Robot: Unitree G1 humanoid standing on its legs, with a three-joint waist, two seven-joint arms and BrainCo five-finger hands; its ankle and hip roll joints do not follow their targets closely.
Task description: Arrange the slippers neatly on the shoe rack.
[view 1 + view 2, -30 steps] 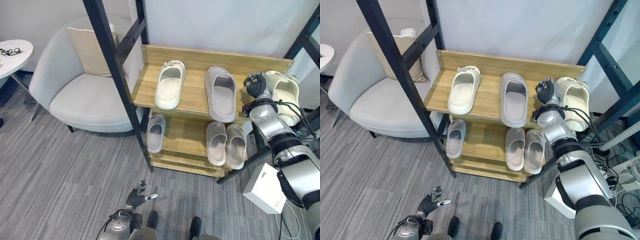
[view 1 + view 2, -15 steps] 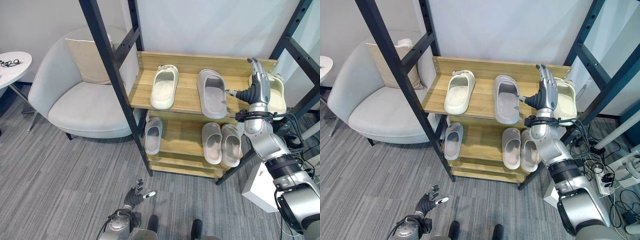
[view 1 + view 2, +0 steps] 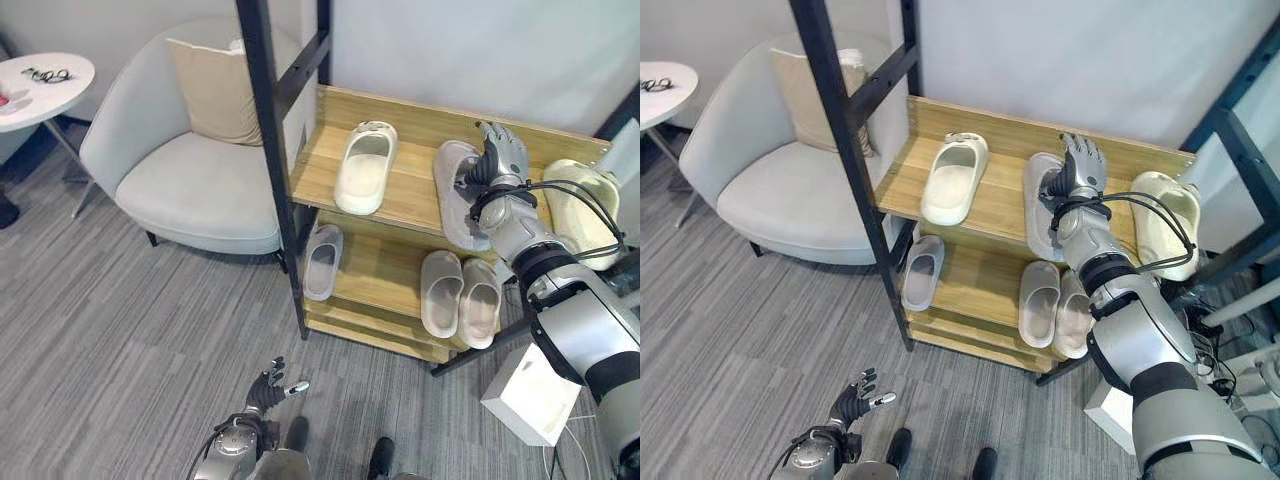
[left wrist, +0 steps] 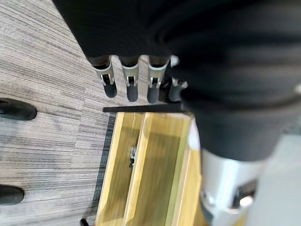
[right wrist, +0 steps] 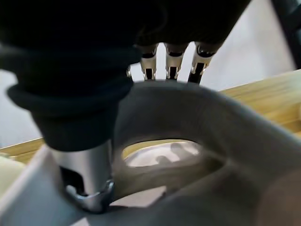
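A black frame post (image 3: pixel 270 150) stands before my rack (image 3: pixel 400 190), with an armchair (image 3: pixel 180 170) and cushion (image 3: pixel 215 90) to its left. On the top shelf lie a cream slipper (image 3: pixel 363 168), a grey slipper (image 3: pixel 462 195) and a pale one (image 3: pixel 583 212) at the far right; three more sit below. My right hand (image 3: pixel 497 160) moves over the grey slipper's strap, fingers extended over it. My left hand (image 3: pixel 268 385) hangs low over the carpet (image 3: pixel 120 330), fingers loosely spread.

I see the wooden shoe rack (image 3: pixel 400 205) carrying three slippers on its top shelf and three on the lower shelf.
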